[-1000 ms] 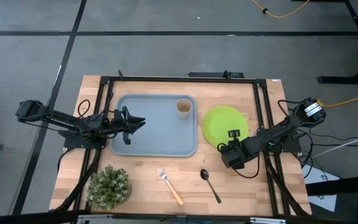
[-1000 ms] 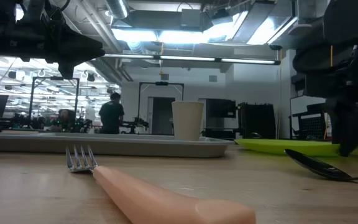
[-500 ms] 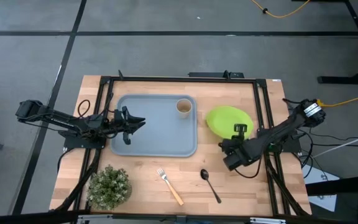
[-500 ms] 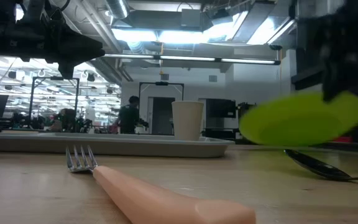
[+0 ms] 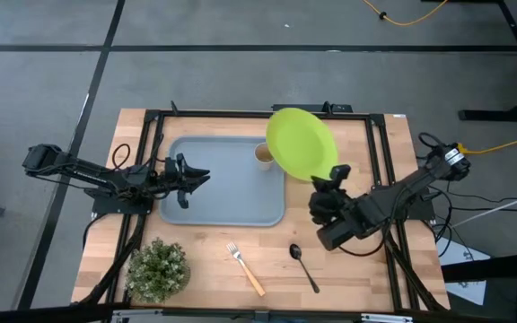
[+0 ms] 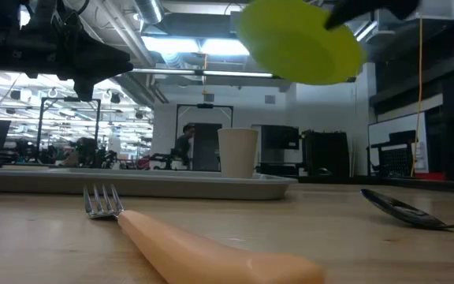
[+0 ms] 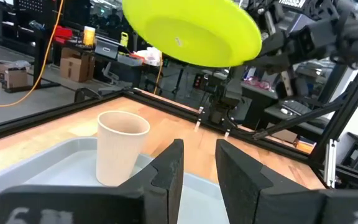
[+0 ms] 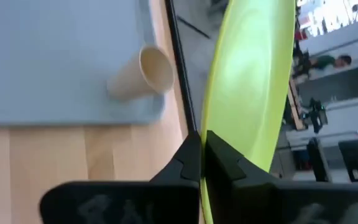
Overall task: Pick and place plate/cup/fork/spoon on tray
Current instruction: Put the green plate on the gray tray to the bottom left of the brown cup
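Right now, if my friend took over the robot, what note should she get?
Right gripper: shut on the plate, held in the air near the tray's right edge, beside the cup.
Left gripper: open, holding nothing, waiting over the tray's left side.
Done: the cup stands on the tray, in a corner.
Left to do: set the plate down on the tray, then move the fork and the spoon, both lying on the table in front of the tray.
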Controlling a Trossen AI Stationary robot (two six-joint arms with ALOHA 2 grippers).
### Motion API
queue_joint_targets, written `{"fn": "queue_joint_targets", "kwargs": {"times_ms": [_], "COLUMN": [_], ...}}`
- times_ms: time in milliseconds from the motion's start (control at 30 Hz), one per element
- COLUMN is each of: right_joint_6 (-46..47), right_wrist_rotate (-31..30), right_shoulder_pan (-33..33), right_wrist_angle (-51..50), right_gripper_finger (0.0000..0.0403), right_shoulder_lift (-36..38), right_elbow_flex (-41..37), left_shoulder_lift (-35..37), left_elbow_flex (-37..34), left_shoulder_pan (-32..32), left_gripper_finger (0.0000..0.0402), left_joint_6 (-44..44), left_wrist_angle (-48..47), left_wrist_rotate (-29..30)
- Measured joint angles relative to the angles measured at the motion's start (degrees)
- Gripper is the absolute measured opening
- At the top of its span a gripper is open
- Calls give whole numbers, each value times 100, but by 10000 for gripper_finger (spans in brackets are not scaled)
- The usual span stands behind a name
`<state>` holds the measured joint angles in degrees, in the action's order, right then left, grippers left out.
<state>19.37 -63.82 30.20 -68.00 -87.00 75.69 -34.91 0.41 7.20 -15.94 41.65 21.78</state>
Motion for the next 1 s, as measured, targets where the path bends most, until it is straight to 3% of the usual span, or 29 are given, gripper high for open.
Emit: {"fn": "queue_joint_targets", "kwargs": {"times_ms": [267, 367, 533, 600, 700, 767, 833, 1000], "right_joint_6": [-2953, -3998, -5323, -5631, -5799, -5850, -5854, -5860], "right_wrist_rotate": [287, 1345, 3861, 4221, 4253, 4288, 4542, 6011], "right_shoulder_pan": [-788, -1298, -2121, -2338, -2627, -2803, -2974, -3349], "right_wrist_angle": [2281, 3147, 4517, 4743, 4482, 4326, 4224, 4271], "right_gripper_finger": [4, 4, 4, 4, 4, 4, 4, 4], "right_shoulder_lift": [0, 0, 0, 0, 15, 20, 20, 20], "right_elbow_flex": [46, 47, 45, 63, 262, 384, 505, 761], "left_shoulder_lift": [-1, 9, 5, 26, 188, 423, 759, 1462], "left_elbow_flex": [55, 190, 438, 577, 879, 1167, 1592, 3029], "left_shoulder_pan": [-80, -105, -107, -86, 35, 159, 271, 451], "left_gripper_finger": [86, 86, 86, 86, 86, 86, 86, 86], "left_joint_6": [4, 521, 2396, 2936, 3133, 3135, 3280, 2754], "left_wrist_angle": [558, 627, 610, 584, 502, 0, -1105, -4692], "left_wrist_rotate": [109, 114, 107, 113, 118, 121, 205, 823]}}
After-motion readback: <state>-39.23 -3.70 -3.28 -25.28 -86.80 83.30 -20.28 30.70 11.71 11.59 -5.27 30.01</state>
